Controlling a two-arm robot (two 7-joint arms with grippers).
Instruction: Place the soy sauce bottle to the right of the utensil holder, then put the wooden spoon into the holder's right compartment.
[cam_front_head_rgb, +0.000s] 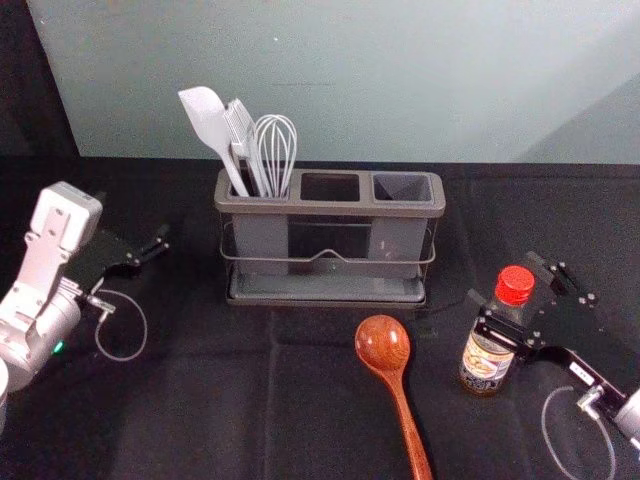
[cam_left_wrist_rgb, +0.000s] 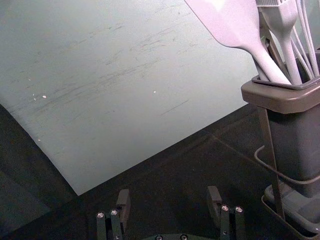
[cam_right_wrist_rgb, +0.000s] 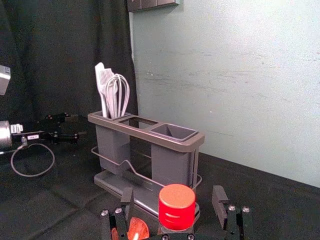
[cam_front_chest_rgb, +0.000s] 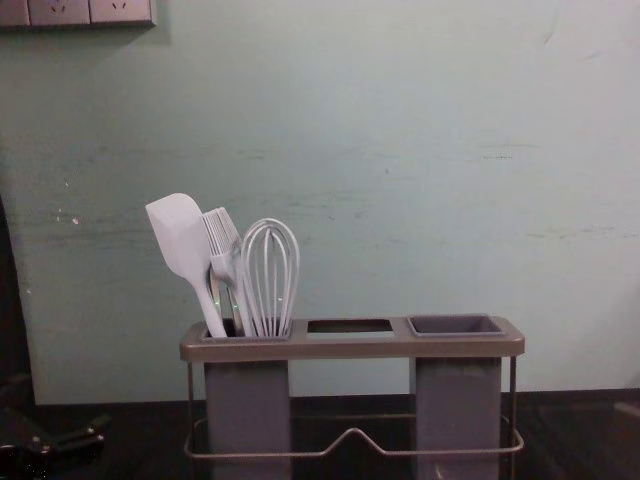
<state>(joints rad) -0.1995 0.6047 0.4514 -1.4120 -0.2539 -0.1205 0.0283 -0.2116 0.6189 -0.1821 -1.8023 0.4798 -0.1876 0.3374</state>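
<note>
The soy sauce bottle (cam_front_head_rgb: 482, 362) is wearing a pale label with orange on it, its writing too small to read; a white tag (cam_front_head_rgb: 581, 372) on the right arm is likewise carrying print too fine to make out. The right arm is reaching in from the head view's lower right, slanting forward and inward, and its pincer (cam_front_head_rgb: 506, 280) is standing spread around the bottle's upper part, gaps showing on both sides of the red cap (cam_front_head_rgb: 515, 284). The left pincer (cam_front_head_rgb: 136, 218) is hanging spread, left of the utensil holder (cam_front_head_rgb: 330, 296). The bottle is standing upright, forward of the holder's right end on the robot's side, apart from it. The wooden spoon (cam_front_head_rgb: 383, 343) is lying between bottle and left arm, bowl near the holder, handle pointing robotward. The worktop's (cam_front_head_rgb: 200, 420) back edge is running along the wall (cam_front_head_rgb: 450, 90).
</note>
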